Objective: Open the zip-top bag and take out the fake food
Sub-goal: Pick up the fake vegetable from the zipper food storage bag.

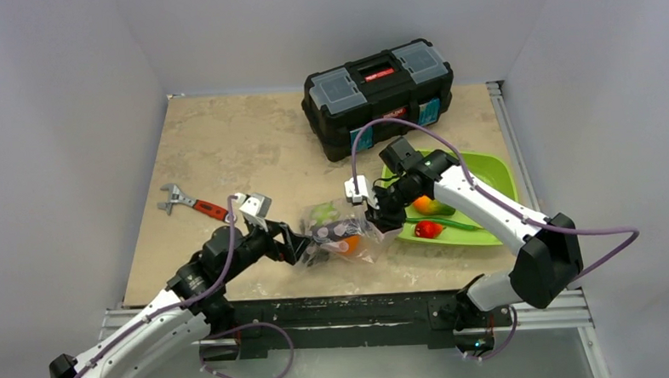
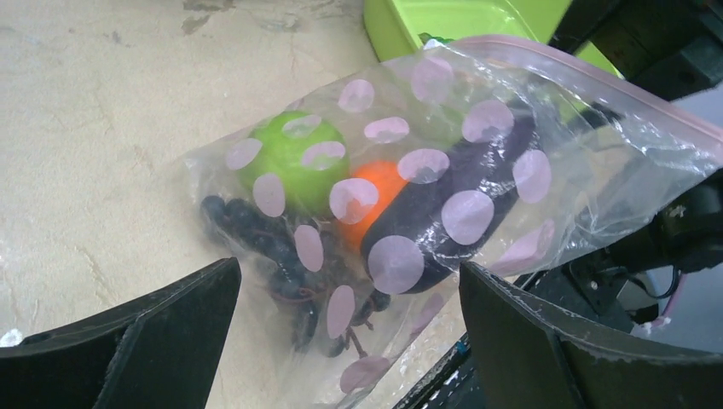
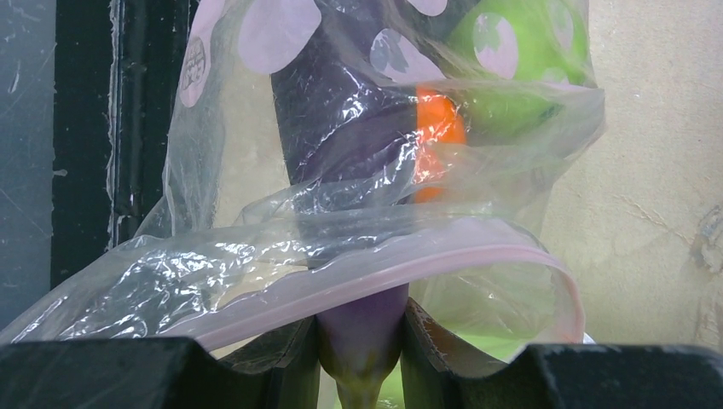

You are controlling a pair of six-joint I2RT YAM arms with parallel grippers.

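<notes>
The removal step is in hand, as I read it. The zip-top bag (image 1: 340,236) is lying on the tan table (image 1: 226,134) at the centre of the overhead frame, with its pinkish zip strip (image 3: 477,260) gaping toward the right. The right gripper (image 3: 360,356) is pinching the narrow end of the purple eggplant (image 3: 341,111) right at that mouth, bottom centre of its wrist view. The left gripper (image 2: 349,341) is sitting with its fingers spread wide around the bag's closed end, gripping nothing. A green apple (image 2: 290,158), an orange (image 2: 379,192) and dark grapes (image 2: 256,234) are lying inside beside the eggplant. A mango (image 1: 430,206), a red pepper (image 1: 428,229) and green beans (image 1: 462,223) are resting in the lime tray (image 1: 494,169) at the right. Next, I'd judge, the eggplant needs drawing out toward the tray, and the light bag will likely drag along unless the left fingers close on the plastic first.
</notes>
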